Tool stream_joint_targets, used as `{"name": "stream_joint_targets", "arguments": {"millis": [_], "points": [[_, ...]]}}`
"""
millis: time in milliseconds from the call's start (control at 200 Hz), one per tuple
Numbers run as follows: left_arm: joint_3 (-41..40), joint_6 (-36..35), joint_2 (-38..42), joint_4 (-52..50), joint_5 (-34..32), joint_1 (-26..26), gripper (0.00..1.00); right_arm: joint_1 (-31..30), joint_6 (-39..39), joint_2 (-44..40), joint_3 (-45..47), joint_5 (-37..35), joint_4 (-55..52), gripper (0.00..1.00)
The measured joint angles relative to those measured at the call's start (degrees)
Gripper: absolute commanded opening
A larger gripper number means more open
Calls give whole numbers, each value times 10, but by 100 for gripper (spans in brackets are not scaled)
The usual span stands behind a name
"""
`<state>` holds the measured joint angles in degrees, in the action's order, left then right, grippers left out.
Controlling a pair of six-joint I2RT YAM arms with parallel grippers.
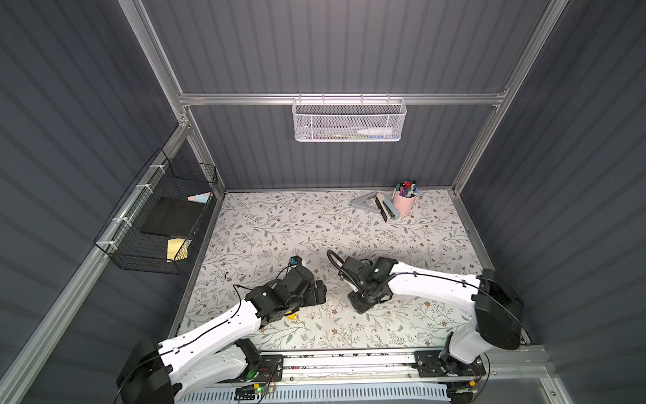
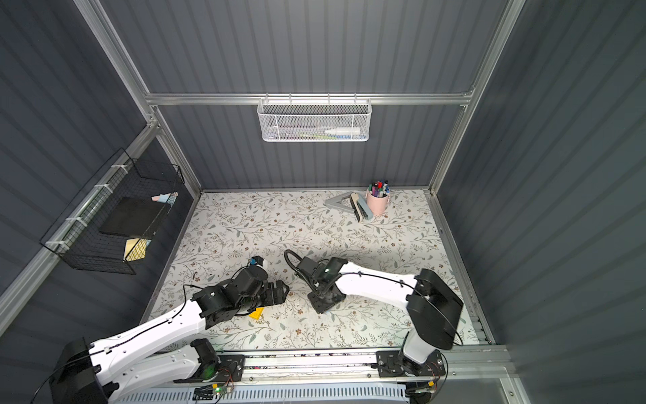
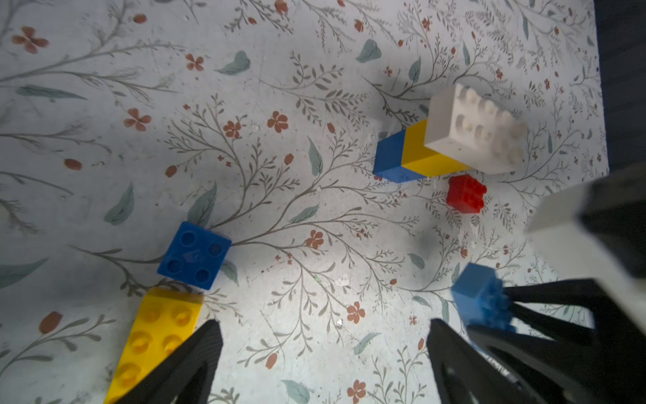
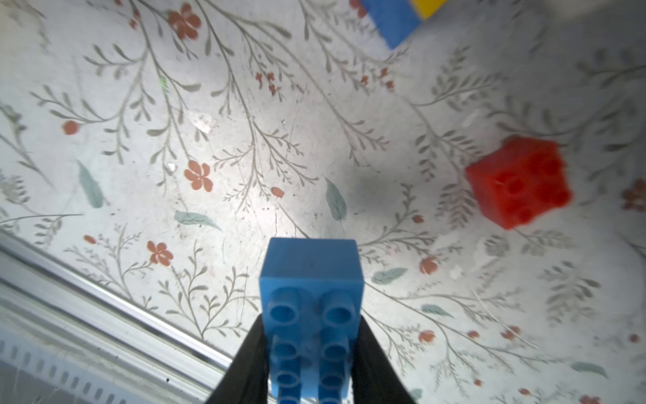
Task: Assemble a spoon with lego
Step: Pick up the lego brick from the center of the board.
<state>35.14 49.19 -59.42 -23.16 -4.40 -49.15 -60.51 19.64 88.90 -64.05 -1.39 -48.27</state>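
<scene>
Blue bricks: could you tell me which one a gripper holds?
The oblong blue brick, clamped in the right gripper; the square blue brick lies loose, the third blue brick joins a yellow brick.

pink pen cup [image 1: 404, 204] stands on the floral table [image 1: 279, 227] beside a grey triangle [image 1: 363, 207].

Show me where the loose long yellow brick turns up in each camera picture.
Both top views: the yellow brick peeps out from under the wrist of the left arm.
Left wrist: beside a finger of the left gripper, next to a blue square brick.
Right wrist: not in it; the yellow there belongs to the joined bar.
Shared landmark: the left gripper.
</scene>
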Motion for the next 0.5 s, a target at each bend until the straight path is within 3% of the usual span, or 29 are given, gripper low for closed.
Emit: {"name": "stream_joint_targets", "arguments": {"millis": [150, 330, 500], "points": [[-10, 7, -79, 59, 38, 0, 60, 38, 2, -77, -21, -25, -32, 20], [0, 18, -177, 129, 78, 0, 53, 134, 0, -125, -32, -20, -21, 18], [65, 19, -254, 137, 89, 5, 52, 138, -22, -125, -35, 5, 11, 18]]}}
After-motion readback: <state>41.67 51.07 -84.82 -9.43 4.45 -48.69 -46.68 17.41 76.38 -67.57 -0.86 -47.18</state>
